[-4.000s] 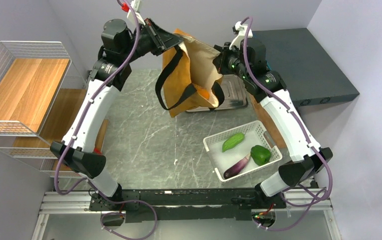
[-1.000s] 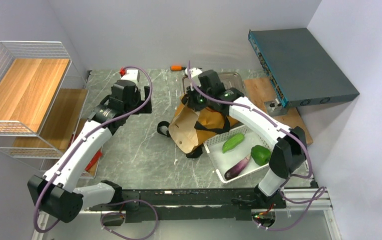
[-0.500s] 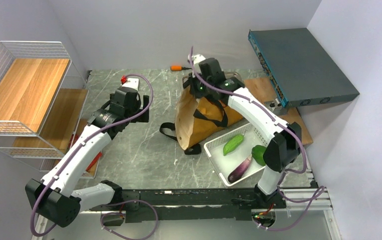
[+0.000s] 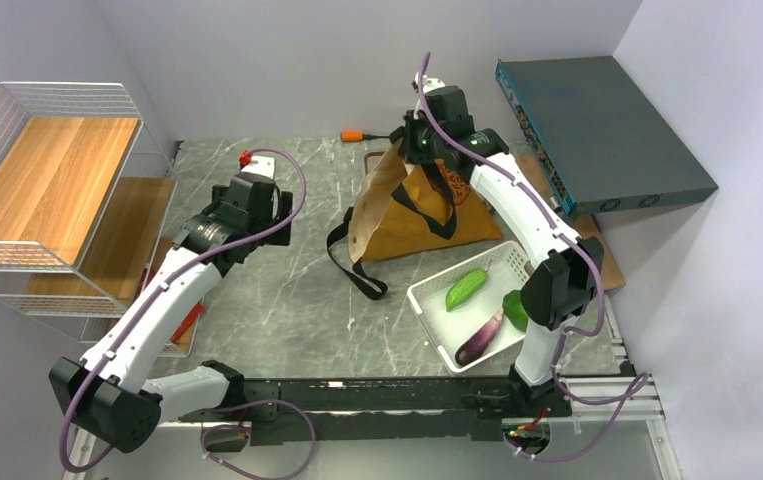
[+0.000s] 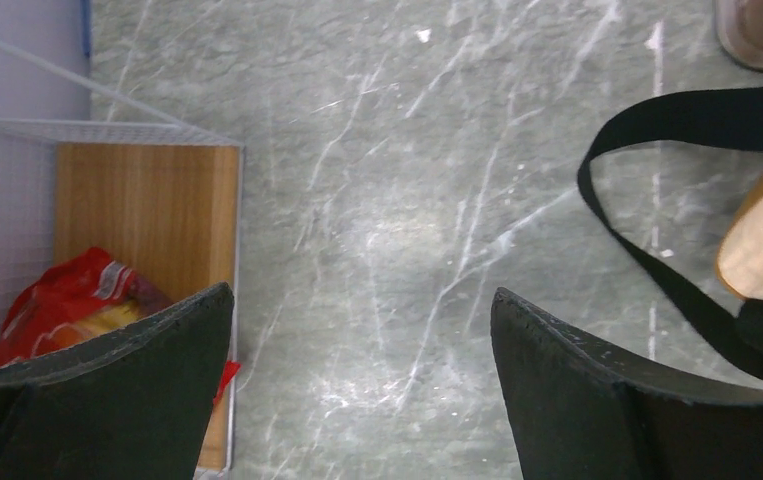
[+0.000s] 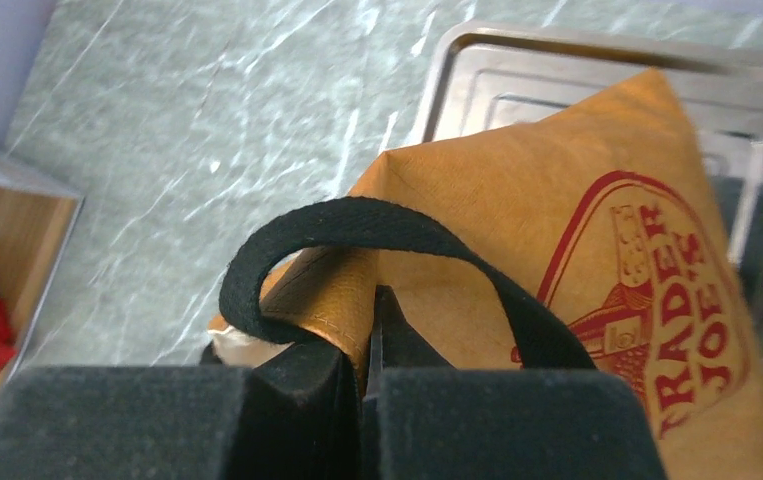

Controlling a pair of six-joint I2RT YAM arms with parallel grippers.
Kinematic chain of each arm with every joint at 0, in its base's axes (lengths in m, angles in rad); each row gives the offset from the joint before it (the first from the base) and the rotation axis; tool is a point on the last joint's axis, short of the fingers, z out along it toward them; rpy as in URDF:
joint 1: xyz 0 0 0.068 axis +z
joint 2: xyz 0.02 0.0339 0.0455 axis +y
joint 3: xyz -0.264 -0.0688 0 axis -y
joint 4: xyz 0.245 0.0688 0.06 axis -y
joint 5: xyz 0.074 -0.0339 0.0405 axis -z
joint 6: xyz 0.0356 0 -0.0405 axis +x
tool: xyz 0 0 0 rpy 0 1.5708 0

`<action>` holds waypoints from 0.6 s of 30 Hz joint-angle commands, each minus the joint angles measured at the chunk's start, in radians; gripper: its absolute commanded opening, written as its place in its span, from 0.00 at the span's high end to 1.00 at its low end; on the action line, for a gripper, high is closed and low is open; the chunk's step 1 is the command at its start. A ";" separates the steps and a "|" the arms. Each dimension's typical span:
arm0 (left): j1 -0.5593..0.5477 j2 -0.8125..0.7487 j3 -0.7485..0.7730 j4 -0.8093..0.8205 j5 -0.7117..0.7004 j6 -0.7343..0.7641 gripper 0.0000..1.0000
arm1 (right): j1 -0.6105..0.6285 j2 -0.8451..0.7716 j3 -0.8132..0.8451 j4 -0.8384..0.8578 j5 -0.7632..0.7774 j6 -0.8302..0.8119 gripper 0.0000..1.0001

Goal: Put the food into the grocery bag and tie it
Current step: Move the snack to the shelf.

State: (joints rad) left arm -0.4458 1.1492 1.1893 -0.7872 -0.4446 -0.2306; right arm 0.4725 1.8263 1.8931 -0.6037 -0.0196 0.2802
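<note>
Grocery bag [image 4: 427, 212] pulled toward the back since half-second ago | right gripper [image 6: 370, 345] pinching its rim | left gripper [image 5: 362, 320] spread, withdrawn | tying pending

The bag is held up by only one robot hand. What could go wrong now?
The right gripper pinches only a thin fold at the top of the grocery bag, so the fold might slip out and the bag flop down.
One black strap lies loose on the table and could snag if the bag moves.
The left gripper is open and away from the bag, so it likely couldn't catch it.
</note>
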 commanded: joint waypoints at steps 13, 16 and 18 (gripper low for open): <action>-0.002 0.370 0.043 -0.554 -0.483 -0.458 0.01 | 0.075 -0.125 -0.260 0.088 -0.172 -0.066 1.00; 0.005 0.443 -0.002 -0.526 -0.480 -0.456 0.01 | 0.074 -0.130 -0.267 0.089 -0.183 -0.063 1.00; 0.025 0.462 -0.036 -0.475 -0.436 -0.431 0.01 | 0.076 -0.140 -0.276 0.096 -0.199 -0.071 1.00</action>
State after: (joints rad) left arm -0.4431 1.5925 1.1851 -1.2488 -0.8623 -0.6239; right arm 0.5507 1.7386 1.6287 -0.5438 -0.1925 0.2272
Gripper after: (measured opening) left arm 0.994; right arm 0.041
